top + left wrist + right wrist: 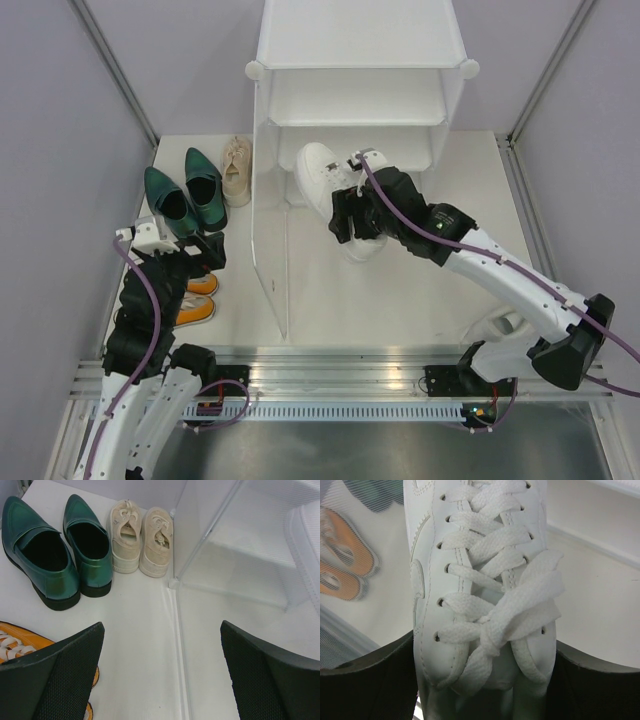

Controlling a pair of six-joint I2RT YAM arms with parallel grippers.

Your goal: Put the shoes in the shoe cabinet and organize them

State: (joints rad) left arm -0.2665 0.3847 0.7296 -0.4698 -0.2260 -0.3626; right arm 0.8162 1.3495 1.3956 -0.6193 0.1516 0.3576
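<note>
Right hand point(352, 216) straddles the white leather lace-up sneaker point(485, 580) across its laced midfoot. Its jaws are spread wide, with a finger point(365, 685) pressed to each flank, which reads as a grip on the shoe, not slack. Risks, as I judge them: the hold is on the soft upper, well back from the toe, so the shoe could pivot or slip out if swung. The toe could also nudge the tall white plastic open-front shoe cabinet point(355, 35), which looks light enough to shift. The purple cable point(383, 203) over the wrist runs close under a shelf and might catch. The sneaker sits at the opening above the cabinet's lowest shelf, toe pointing inward, near the translucent side panel point(268, 250); cannot tell whether its sole rests down. Left hand point(160, 635) gapes wide and empty above the white desk point(135, 610). Orange canvas sneakers point(195, 308) lie just under it; dark green pointed loafers point(60, 555) and cream lace-up sneakers point(142, 540) stand ahead, outside the cabinet.
</note>
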